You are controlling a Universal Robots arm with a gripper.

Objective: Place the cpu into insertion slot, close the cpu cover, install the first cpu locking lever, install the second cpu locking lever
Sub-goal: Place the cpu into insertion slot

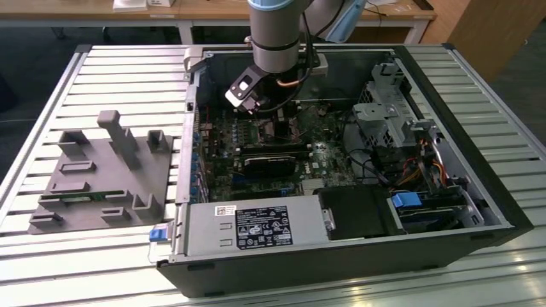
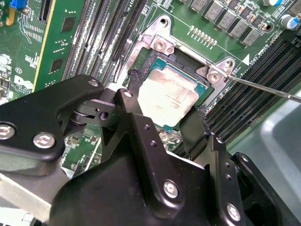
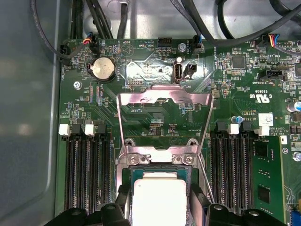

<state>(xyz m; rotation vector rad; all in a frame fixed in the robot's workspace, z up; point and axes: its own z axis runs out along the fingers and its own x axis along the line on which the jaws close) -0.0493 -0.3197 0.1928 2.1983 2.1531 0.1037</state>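
Observation:
The cpu point(image 2: 167, 94), a flat silver-grey square, lies in the insertion slot point(image 2: 157, 63) on the green motherboard. My gripper point(image 2: 164, 107) straddles it, one black finger against each of two opposite edges, wide open. In the first wrist view the cpu point(image 3: 157, 200) sits between the same fingers point(image 3: 123, 205). The cpu cover point(image 3: 141, 99), a silvery frame plate, is swung fully open and stands tilted up above the board beyond the slot. A thin wire locking lever point(image 2: 270, 90) stands free beside the slot. In the exterior view my gripper point(image 1: 266, 120) is low inside the computer case.
Black memory slots point(image 3: 87, 174) flank the socket on both sides. A black heatsink block point(image 1: 271, 165) lies just in front of the socket, with a power supply point(image 1: 252, 227) and drive cage point(image 1: 388, 115) inside the open case. A grey fixture point(image 1: 102, 173) sits at the exterior view's left.

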